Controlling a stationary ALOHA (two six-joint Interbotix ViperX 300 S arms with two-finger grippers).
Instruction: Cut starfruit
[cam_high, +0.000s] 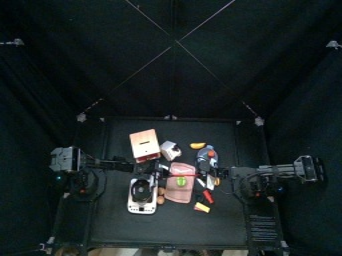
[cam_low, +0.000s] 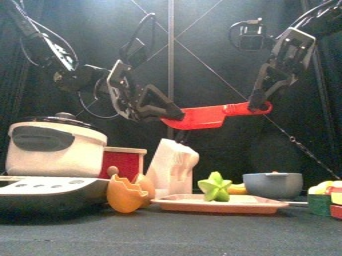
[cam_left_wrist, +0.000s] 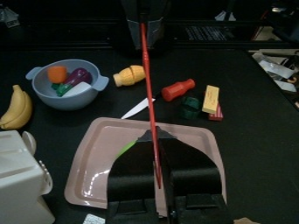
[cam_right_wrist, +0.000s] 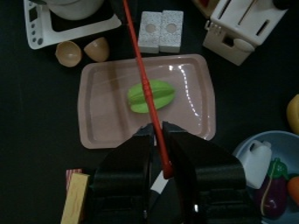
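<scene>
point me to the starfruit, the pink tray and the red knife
starfruit (cam_right_wrist: 151, 94): right wrist view, middle of the green fruit.
pink tray (cam_right_wrist: 103, 122): right wrist view, bare tray surface beside the fruit.
red knife (cam_low: 203, 117): front view, middle of the red piece held between both grippers.

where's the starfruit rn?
The starfruit lies in the middle of the pink tray, shown best in the right wrist view. In the front view it sits low at centre, between the white carton and the blue bowl.
</scene>
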